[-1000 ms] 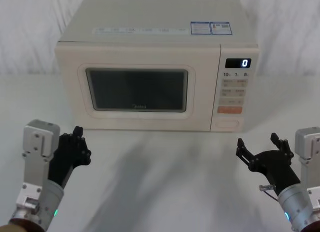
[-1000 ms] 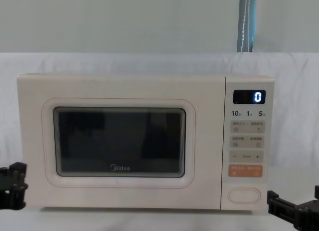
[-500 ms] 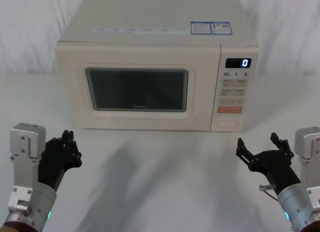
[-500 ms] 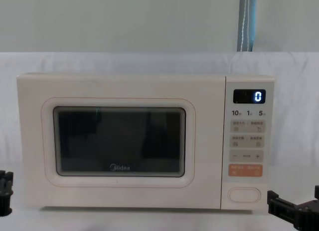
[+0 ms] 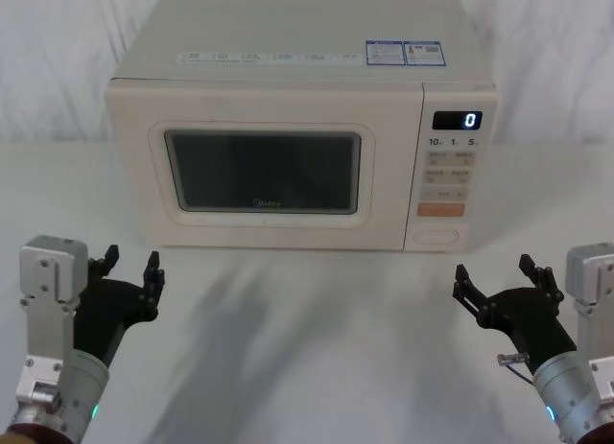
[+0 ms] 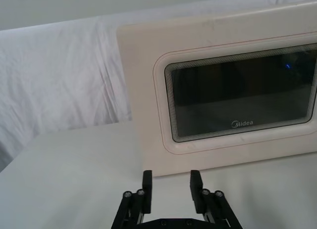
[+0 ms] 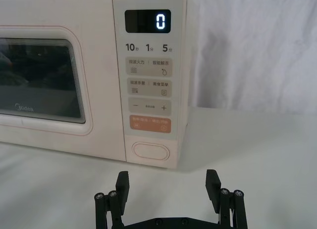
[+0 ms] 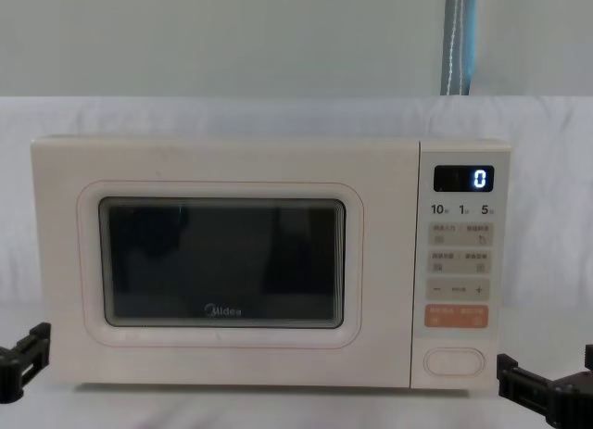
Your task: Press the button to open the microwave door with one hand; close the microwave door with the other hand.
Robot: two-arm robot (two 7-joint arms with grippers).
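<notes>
The cream microwave (image 5: 288, 70) stands at the back of the table with its display reading 0. Its door (image 5: 269, 228), (image 6: 148, 115) with the dark window sits flush and closed. The large pill-shaped button (image 5: 437, 238), (image 7: 151, 151), (image 8: 454, 362) lies at the bottom of the control panel, under the orange key. My left gripper (image 5: 131, 262), (image 6: 171, 182) is open, low over the table in front of the door's left edge and apart from it. My right gripper (image 5: 492, 269), (image 7: 168, 182) is open and empty, in front of the button with a gap between them.
White cloth (image 5: 317, 348) covers the table, with free room between the grippers and the microwave's front. A white draped backdrop (image 8: 232, 114) hangs behind the microwave. A blue-grey pole (image 8: 459, 40) stands at the back right.
My left gripper has drawn back toward me and to the left, turned level, and spread its fingers open. The right gripper and the microwave door are unchanged.
</notes>
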